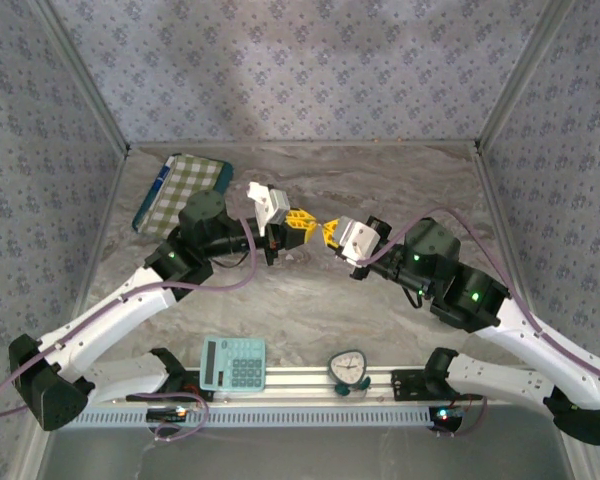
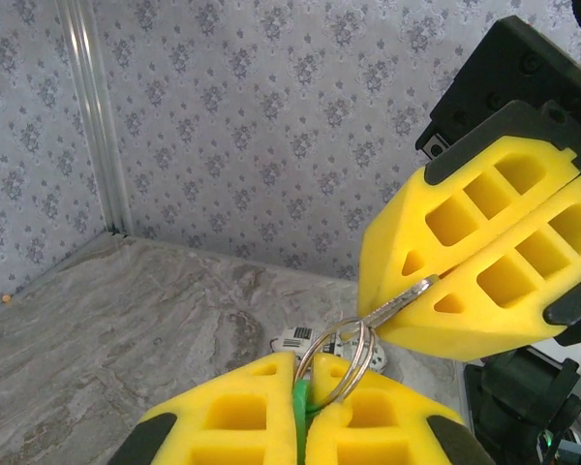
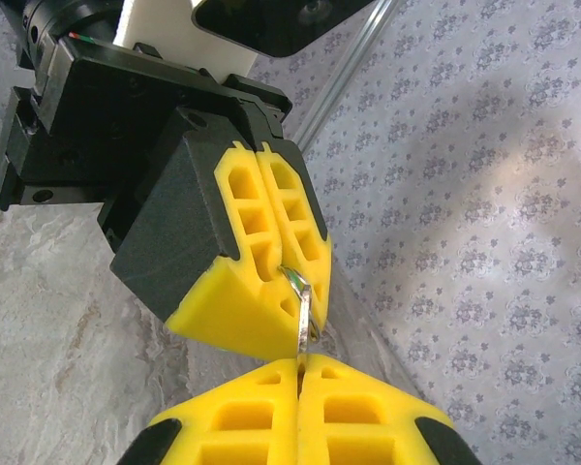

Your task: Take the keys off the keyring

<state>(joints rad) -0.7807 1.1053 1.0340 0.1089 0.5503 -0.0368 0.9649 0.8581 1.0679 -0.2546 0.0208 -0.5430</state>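
Both grippers meet tip to tip in mid-air above the middle of the marble table (image 1: 280, 300). My left gripper (image 1: 302, 222) (image 2: 320, 360) is shut on the keys, a small bright-green flat piece (image 2: 301, 407) pinched between its yellow fingers. The silver keyring (image 2: 347, 360) loops out of that same grip. My right gripper (image 1: 330, 233) (image 3: 298, 363) is shut on one of the keyring's keys, whose metal edge sticks out between its fingers (image 2: 465, 291). In the right wrist view the left gripper (image 3: 295, 325) stands just above, with the ring edge-on between the two.
A teal calculator (image 1: 232, 363) and a small round timer (image 1: 348, 368) lie by the metal rail (image 1: 300, 380) at the near edge. A checkered cloth (image 1: 185, 190) lies at the back left. A small white barcode tag (image 2: 305, 337) is on the table below the grippers. Patterned walls enclose three sides.
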